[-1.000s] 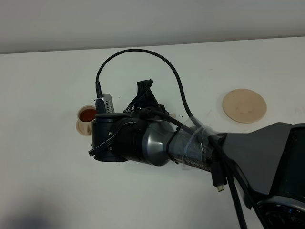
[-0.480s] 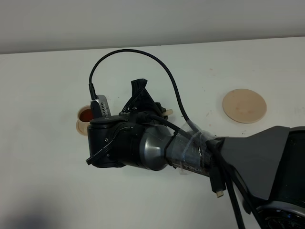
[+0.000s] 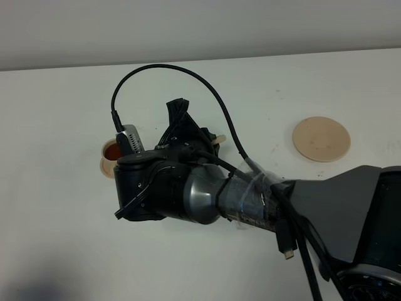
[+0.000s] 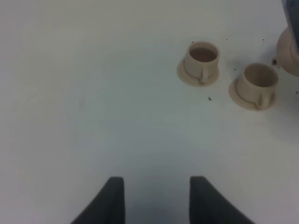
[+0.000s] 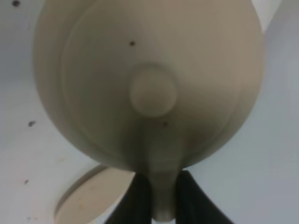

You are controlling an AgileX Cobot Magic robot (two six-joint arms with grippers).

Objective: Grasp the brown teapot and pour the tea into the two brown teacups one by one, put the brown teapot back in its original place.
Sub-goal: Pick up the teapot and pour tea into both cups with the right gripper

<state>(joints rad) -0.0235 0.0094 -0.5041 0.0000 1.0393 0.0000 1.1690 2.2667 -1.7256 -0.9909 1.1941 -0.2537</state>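
The brown teapot (image 5: pixel 149 84) fills the right wrist view, seen from above with its lid knob in the middle. My right gripper (image 5: pixel 156 200) is shut on its straight handle and holds it above the table. In the high view my right arm (image 3: pixel 188 188) reaches across to the left and hides the pot, except a tan bit (image 3: pixel 218 138). One teacup (image 3: pixel 113 152) holds dark tea; it also shows in the left wrist view (image 4: pixel 202 59). The second teacup (image 4: pixel 258 85) stands beside it, hidden under the arm in the high view. My left gripper (image 4: pixel 156 200) is open, empty and well short of the cups.
The wide tan saucer (image 3: pixel 321 138) lies bare at the right of the white table (image 3: pixel 56 238). A tan round edge (image 5: pixel 88 198) shows under the pot; I cannot tell what it is. The pot's side (image 4: pixel 290 51) shows at the left wrist view's edge.
My right arm has shifted a little to the left and its wrist has rolled, carrying the teapot with it. The cup of tea and the wide saucer have not moved.
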